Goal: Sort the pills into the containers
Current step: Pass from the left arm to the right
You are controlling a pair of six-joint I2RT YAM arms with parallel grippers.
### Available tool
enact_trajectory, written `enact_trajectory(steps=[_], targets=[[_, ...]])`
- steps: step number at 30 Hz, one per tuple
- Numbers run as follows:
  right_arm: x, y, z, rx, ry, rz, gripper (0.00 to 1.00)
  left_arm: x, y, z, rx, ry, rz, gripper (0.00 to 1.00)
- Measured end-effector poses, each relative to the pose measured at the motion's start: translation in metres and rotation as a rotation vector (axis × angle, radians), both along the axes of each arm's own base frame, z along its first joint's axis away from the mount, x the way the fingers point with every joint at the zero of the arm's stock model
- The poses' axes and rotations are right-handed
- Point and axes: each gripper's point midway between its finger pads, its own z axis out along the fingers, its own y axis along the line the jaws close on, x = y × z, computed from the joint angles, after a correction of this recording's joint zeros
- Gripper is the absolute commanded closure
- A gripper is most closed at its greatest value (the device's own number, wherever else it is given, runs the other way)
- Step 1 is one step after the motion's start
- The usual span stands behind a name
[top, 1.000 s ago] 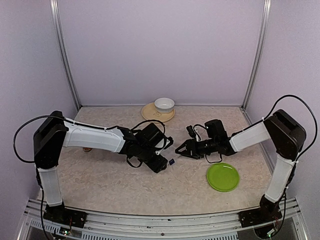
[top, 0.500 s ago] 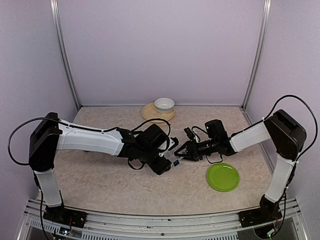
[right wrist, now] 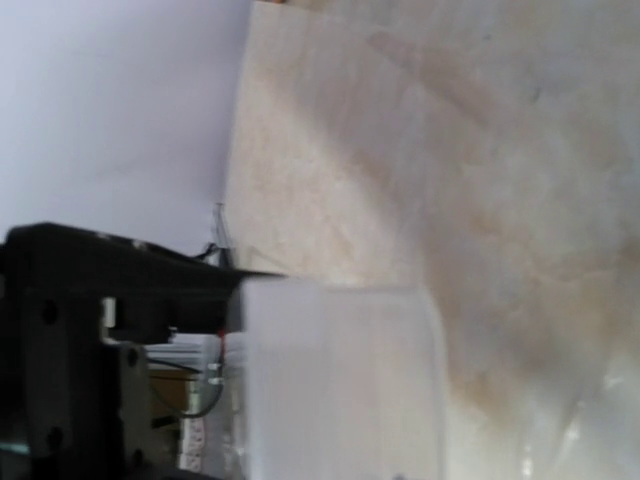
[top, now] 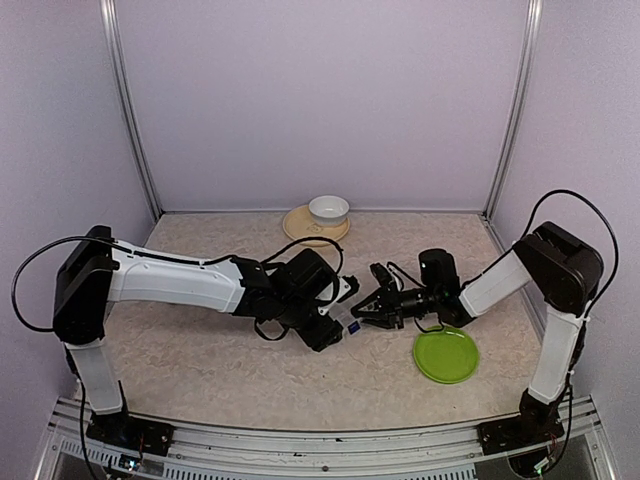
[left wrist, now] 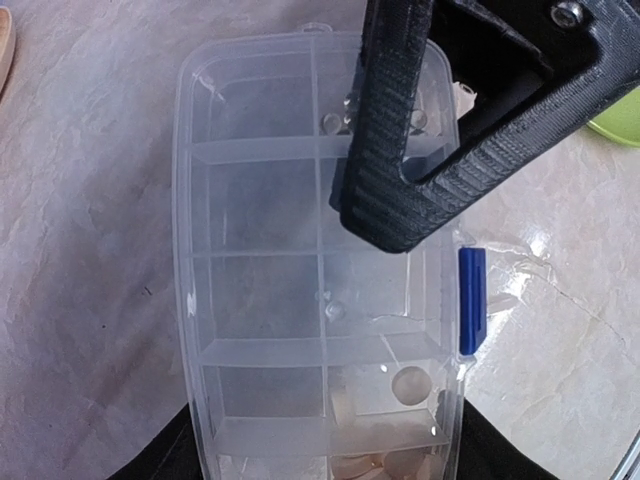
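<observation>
The clear pill box (top: 347, 317) is held above the table's middle. In the left wrist view the pill box (left wrist: 260, 300) fills the frame, with a blue latch (left wrist: 470, 300) on its right side. Whitish pills (left wrist: 408, 385) lie in the near and far right compartments. My left gripper (top: 337, 320) is shut on the box's near end, with black fingers (left wrist: 165, 462) on both sides. My right gripper (top: 362, 309) is open at the box's far end, and one of its fingers (left wrist: 385, 150) hangs over the compartments. The right wrist view shows the blurred box (right wrist: 340, 380).
A green plate (top: 446, 353) lies right of the box, under the right arm; its edge shows in the left wrist view (left wrist: 622, 118). A white bowl (top: 328, 209) on a tan plate (top: 300, 228) stands at the back wall.
My left arm has reached further right, bringing the box toward the right gripper. My right gripper has moved in until its finger is over the box.
</observation>
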Motion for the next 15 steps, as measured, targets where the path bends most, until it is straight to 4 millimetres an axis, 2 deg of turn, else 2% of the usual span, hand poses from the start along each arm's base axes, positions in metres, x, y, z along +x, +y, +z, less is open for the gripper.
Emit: enact_trajectory(steps=[3,7,10,15], targets=[[0.000,0.003,0.005,0.045,0.027,0.000,0.79,0.000,0.001,0.001,0.001,-0.003,0.001,0.40],[0.000,0.003,0.009,0.078,0.045,-0.003,0.79,0.000,0.002,0.003,-0.004,-0.006,0.003,0.21],[0.001,0.004,0.014,0.097,0.040,-0.003,0.79,-0.001,0.000,0.007,-0.019,-0.006,0.002,0.03],[0.002,0.005,0.019,0.113,0.029,-0.004,0.79,0.000,-0.002,0.019,-0.072,0.006,0.024,0.01]])
